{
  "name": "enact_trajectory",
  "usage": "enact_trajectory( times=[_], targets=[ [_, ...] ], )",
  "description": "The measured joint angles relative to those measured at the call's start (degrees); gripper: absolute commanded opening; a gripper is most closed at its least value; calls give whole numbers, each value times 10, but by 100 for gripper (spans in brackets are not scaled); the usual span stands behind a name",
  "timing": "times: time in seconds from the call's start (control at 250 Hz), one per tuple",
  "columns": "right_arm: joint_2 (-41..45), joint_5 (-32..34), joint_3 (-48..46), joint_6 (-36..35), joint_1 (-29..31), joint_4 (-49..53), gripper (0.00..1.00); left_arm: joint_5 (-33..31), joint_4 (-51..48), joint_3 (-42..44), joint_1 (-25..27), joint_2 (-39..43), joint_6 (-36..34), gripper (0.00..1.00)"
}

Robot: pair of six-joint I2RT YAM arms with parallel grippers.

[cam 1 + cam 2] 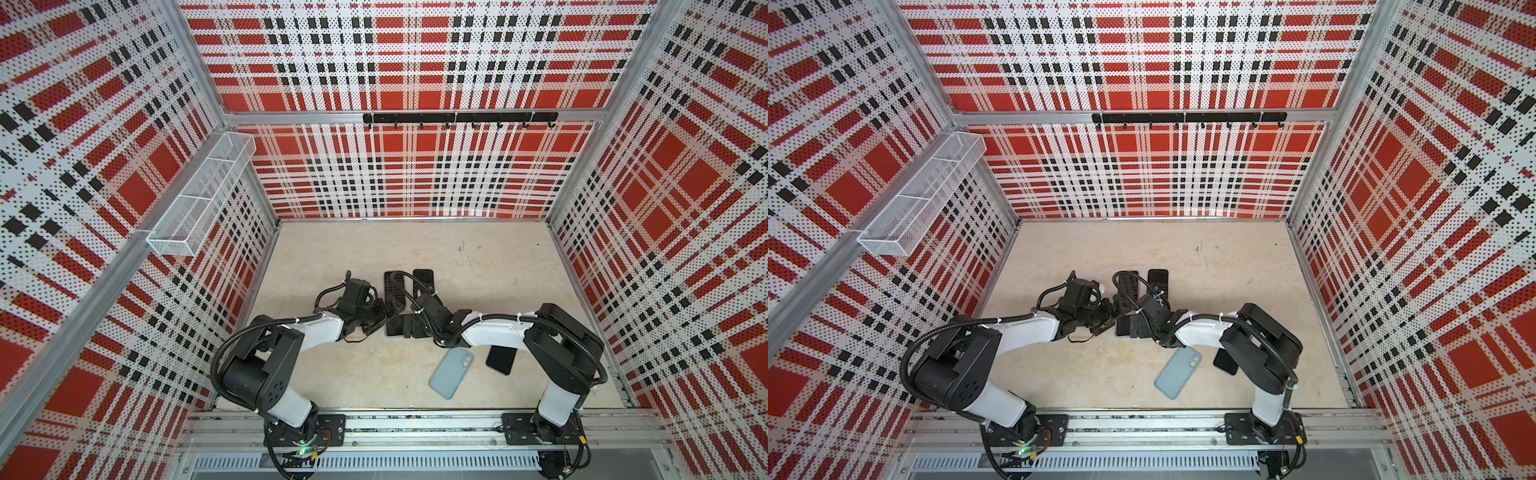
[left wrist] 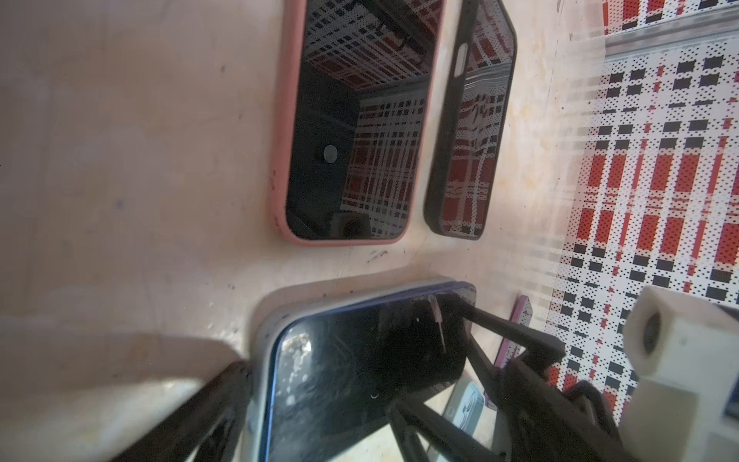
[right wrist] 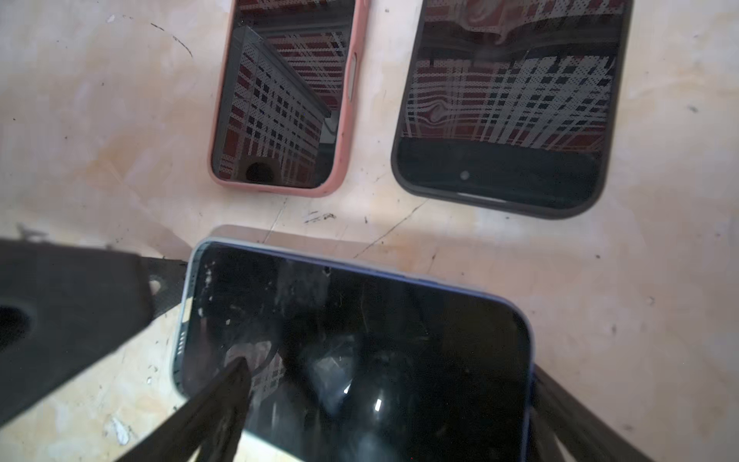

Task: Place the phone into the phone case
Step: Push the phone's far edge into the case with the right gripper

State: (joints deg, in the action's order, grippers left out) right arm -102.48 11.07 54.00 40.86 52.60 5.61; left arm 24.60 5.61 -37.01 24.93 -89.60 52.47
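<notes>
Phone [image 3: 360,352], port end toward left gripper [image 2: 352,340]

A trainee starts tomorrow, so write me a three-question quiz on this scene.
1. True or false: the pink-cased phone lies screen up.
2. What colour is the neighbouring case?
3. The blue case lies: A) back down B) on its edge C) on a phone.
Key: 1 true; 2 black; 3 A.
</notes>
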Motion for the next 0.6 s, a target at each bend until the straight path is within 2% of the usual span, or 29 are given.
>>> enact_trajectory(
  times=[0.304,0.464,0.6],
  targets=[
    [11,7,-7,11,5,7,100,0,0,0,-2,0,0,100],
    [59,-17,-31,9,-5,23,100,3,1,2,-5,1,0,100],
    [96,-54,-50,4,-42,22,100,5,5,4,-5,1,0,100]
  ],
)
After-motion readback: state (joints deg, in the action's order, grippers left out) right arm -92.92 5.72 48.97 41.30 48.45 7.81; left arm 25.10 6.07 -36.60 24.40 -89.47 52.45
